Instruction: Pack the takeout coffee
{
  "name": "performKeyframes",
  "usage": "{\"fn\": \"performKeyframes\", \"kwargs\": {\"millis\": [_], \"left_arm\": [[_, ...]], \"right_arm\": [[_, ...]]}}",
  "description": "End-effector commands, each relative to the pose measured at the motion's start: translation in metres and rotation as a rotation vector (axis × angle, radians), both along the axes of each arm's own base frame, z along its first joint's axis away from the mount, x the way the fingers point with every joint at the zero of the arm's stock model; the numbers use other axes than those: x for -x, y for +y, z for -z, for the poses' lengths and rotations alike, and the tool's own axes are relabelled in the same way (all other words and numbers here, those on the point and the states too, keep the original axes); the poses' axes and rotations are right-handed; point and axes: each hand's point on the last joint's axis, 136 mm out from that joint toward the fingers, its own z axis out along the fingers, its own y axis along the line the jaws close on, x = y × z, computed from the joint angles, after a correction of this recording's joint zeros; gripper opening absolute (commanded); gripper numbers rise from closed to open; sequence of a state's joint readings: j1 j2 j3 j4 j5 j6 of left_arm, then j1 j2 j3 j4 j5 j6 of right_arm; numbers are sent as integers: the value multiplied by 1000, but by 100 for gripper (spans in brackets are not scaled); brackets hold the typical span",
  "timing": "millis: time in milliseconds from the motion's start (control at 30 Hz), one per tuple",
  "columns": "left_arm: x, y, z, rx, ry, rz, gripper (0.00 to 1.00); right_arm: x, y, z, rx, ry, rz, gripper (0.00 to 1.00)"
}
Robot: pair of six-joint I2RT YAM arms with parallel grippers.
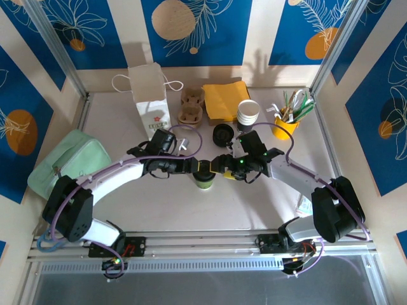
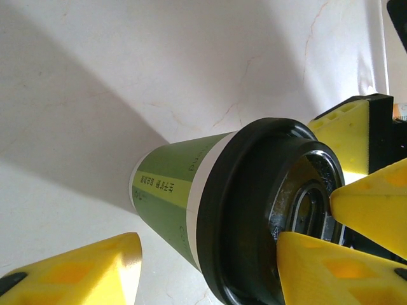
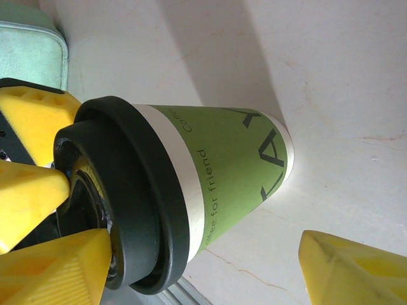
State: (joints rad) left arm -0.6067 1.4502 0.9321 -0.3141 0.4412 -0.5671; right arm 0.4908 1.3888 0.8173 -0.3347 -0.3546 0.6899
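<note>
Quick count from the top view:

- One takeout coffee (image 1: 204,182), green side, standing mid-table (image 1: 254,210) right between the two arm tips.
- One white paper bag (image 1: 150,95) with handles, upright at the back.
- Two brown pulp cup carriers (image 1: 191,105) just beside the bag.
- One yellow pile of napkins (image 1: 226,99).
- One stack of white cups (image 1: 248,114), too small to count the cups in it.
- One loose black lid (image 1: 222,134) near that stack.
- One yellow holder (image 1: 285,126) stuffed with utensils.
- One mint-green pouch (image 1: 67,162) off at the left edge.

Two arms, pretty much mirrored. Left arm (image 1: 108,175) and right arm (image 1: 299,173) both arched up from the near-edge bases and bent inward, meeting nose to nose over the cup.

Left gripper (image 2: 206,254): spread, straddling the cup. One yellow finger (image 2: 331,270) sits at the cup's lid (image 2: 222,210), though actual contact is hard to call. The other finger (image 2: 76,270) is clear of the green side, with bare table in between. Not pinching anything.

Right gripper (image 3: 206,244): same deal from the opposite side, spread wide around the cup. Near finger (image 3: 57,273) tucked by the lid rim, far finger (image 3: 356,270) well off the cup's bottom end. No squeeze there either.

Also spotted in each wrist view: the other gripper's yellow fingertips crowding in at the lid from across.
</note>
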Motion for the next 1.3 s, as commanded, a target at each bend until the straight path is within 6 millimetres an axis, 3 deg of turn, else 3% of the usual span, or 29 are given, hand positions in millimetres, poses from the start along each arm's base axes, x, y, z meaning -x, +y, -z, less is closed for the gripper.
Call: {"fn": "performKeyframes", "kwargs": {"millis": [0, 400, 533, 733, 867, 1267], "left_arm": [[4, 11, 24, -95, 43, -2, 56], [3, 25, 48, -196, 63, -22, 50], [6, 22, 46, -171, 60, -13, 49], [3, 6, 29, -70, 34, 10, 49], [5, 0, 29, -54, 35, 27, 48], [4, -4, 17, -40, 3, 22, 50]], "right_arm": [[1, -5, 8, 32, 50, 23, 77], [1, -17, 34, 65, 135, 53, 75], [2, -17, 37, 65, 140, 52, 74], [1, -13, 28, 51, 116, 42, 74], [-1, -10, 22, 46, 94, 40, 74], [-11, 3, -6, 29, 35, 23, 74]]}}
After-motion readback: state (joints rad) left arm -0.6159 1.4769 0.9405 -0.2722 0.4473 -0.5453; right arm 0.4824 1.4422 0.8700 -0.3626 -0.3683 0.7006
